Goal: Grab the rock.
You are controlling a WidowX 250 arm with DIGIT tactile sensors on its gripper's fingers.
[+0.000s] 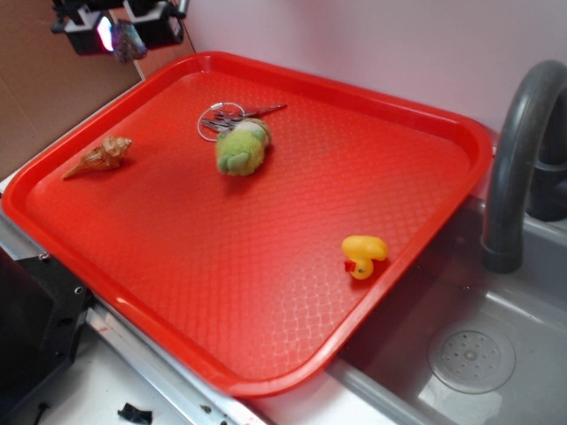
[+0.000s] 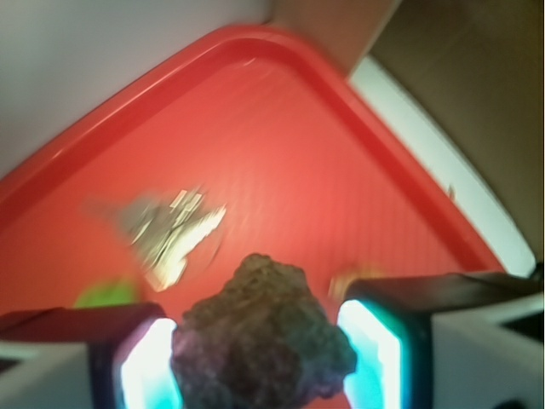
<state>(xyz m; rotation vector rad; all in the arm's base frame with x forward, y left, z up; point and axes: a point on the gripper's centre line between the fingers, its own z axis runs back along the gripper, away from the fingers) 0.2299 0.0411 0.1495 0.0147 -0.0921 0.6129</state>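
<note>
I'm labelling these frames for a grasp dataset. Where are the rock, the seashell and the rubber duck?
rock point(image 2: 260, 341): wrist view, middle of its rough front face, between the gripper pads.
seashell point(image 1: 100, 157): exterior view, on its spiral body.
rubber duck point(image 1: 363, 252): exterior view, on its yellow body.

Setting: a pale pink wall point(image 1: 372, 44) behind; a brown panel point(image 1: 44, 97) just beside the fingers. A grey sink basin point(image 1: 496, 336), with drain point(image 1: 471, 360) and dark curved faucet point(image 1: 518, 150), lies well apart.
</note>
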